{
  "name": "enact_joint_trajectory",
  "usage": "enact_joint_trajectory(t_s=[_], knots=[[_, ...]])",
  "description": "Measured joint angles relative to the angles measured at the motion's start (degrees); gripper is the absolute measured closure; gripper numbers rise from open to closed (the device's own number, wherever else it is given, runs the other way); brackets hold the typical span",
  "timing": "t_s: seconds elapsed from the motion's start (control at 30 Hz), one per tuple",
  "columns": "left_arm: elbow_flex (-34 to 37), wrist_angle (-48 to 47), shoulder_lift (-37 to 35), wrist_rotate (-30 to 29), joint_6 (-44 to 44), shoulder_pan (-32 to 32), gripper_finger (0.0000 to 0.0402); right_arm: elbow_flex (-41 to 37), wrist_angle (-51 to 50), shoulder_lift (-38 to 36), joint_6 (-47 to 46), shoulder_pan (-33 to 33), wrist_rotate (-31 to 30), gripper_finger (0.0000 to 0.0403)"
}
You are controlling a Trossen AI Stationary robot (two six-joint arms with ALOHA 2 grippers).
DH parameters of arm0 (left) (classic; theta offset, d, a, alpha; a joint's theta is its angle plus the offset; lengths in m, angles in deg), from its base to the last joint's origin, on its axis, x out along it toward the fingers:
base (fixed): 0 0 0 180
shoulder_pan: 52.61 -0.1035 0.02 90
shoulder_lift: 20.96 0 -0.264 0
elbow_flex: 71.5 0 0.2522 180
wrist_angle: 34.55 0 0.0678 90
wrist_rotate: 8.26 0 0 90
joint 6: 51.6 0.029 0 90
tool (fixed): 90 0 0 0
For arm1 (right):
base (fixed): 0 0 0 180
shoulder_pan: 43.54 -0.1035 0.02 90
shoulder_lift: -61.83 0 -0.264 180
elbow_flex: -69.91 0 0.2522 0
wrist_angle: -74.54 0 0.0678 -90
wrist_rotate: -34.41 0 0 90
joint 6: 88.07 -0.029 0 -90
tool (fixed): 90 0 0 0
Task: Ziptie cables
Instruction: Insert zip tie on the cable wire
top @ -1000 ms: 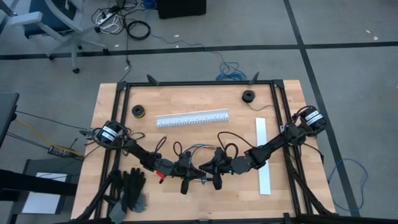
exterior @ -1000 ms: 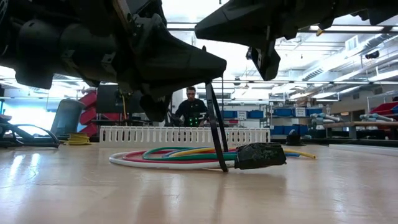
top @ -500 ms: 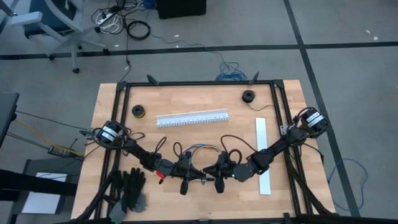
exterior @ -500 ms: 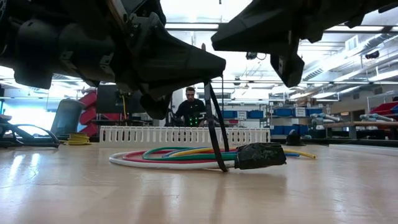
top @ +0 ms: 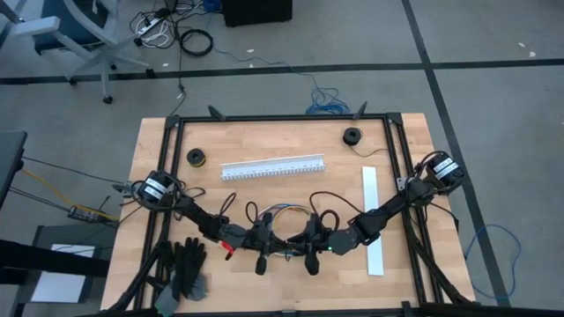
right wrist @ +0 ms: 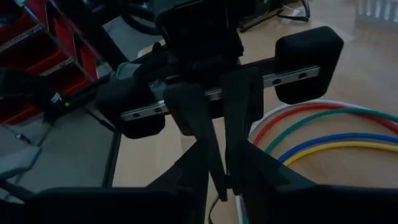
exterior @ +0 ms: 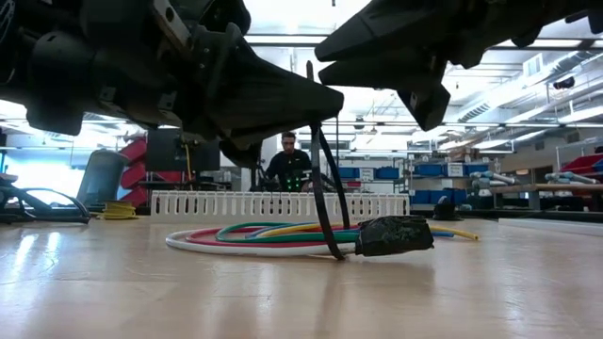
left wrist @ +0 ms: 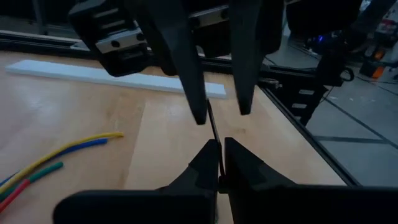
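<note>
Both hands hide the cables (top: 284, 214) from above: left hand (left wrist: 217, 163) pinches a black ziptie (exterior: 320, 193), right hand (left wrist: 219, 93) slightly parted.

Light wood table (top: 159, 150) in a black frame. On it: white slotted channel (top: 271, 167) lying flat near 12 o'clock, dark spool (top: 196, 157) at 10, another spool (top: 352, 136) at 1, flat white strip (top: 373, 211) at 3, coiled cables (exterior: 264, 235) with dark plug (exterior: 396, 235) near 6, black gloves (top: 183, 269) at 7.
</note>
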Motion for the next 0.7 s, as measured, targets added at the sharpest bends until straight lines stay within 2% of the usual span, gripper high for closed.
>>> enact_joint_trajectory(t_s=[0.17,0.33,0.7], knots=[[0.0,0.0,0.0,0.0,-0.4,-1.4,0.0401,0.0,-0.1,0.0,2.7,0.1,0.7,0.033],[-0.6,0.3,0.1,2.2,-0.9,-2.0,0.0401,0.0,-1.5,0.0,2.6,1.1,1.2,0.0333],[-0.8,0.3,0.1,2.8,-0.4,-2.1,0.0401,0.0,-4.3,0.0,2.2,1.8,0.1,0.034]])
